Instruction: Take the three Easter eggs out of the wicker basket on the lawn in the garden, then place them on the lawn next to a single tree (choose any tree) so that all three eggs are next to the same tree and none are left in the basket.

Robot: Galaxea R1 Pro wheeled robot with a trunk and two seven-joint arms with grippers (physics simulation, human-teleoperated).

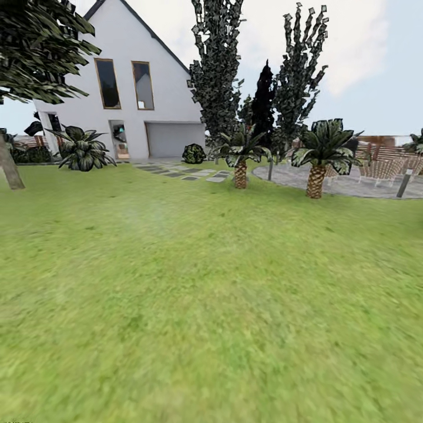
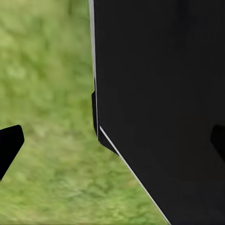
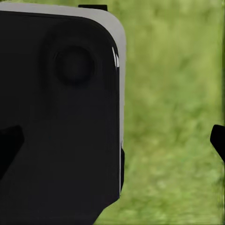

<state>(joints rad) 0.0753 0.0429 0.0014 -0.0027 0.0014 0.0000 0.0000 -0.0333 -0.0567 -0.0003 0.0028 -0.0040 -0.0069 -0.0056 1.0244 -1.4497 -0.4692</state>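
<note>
The lawn (image 1: 211,294) spreads wide and flat ahead of me in the head view. At its far left edge a tree (image 1: 10,170) stands with a bare grey-beige trunk and dark leaves overhead. The Easter eggs and the wicker basket are out of view. My left gripper (image 2: 112,145) is open, its dark fingertips (image 2: 9,147) far apart, with nothing held between them. My right gripper (image 3: 112,143) is open too, its fingertips (image 3: 9,145) spread wide and empty. Both hang over grass beside my own black body panel (image 2: 159,93).
A white house (image 1: 129,88) stands at the back. Two short palms (image 1: 241,158) (image 1: 317,158) edge a grey paved area (image 1: 346,182) at the right. Tall thin trees (image 1: 217,70) rise behind them. Stepping slabs (image 1: 188,173), a round bush (image 1: 194,154) and a post (image 1: 404,183) lie far off.
</note>
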